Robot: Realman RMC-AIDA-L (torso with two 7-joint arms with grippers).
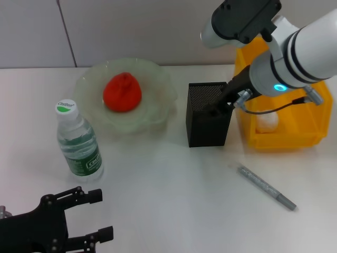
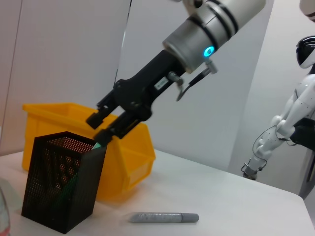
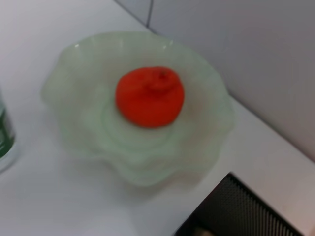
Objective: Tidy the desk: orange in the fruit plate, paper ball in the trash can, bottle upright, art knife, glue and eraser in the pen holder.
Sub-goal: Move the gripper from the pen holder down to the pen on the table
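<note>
The orange [image 1: 122,92] lies in the pale green fruit plate [image 1: 87,79]; both also show in the right wrist view, the orange [image 3: 150,96] in the plate [image 3: 64,64]. The bottle [image 1: 79,142] stands upright at front left. My right gripper [image 1: 215,109] is at the top rim of the black mesh pen holder [image 1: 208,124]. In the left wrist view this gripper [image 2: 98,130] is letting go of a green stick [image 2: 100,144] that reaches down into the holder [image 2: 59,187]. A paper ball [image 1: 267,121] lies in the yellow trash can [image 1: 284,138]. The eraser is out of view.
A grey pen-shaped tool [image 1: 266,187] lies on the table in front of the trash can; it also shows in the left wrist view [image 2: 165,217]. My left gripper [image 1: 105,215] is open and parked at the front left, before the bottle.
</note>
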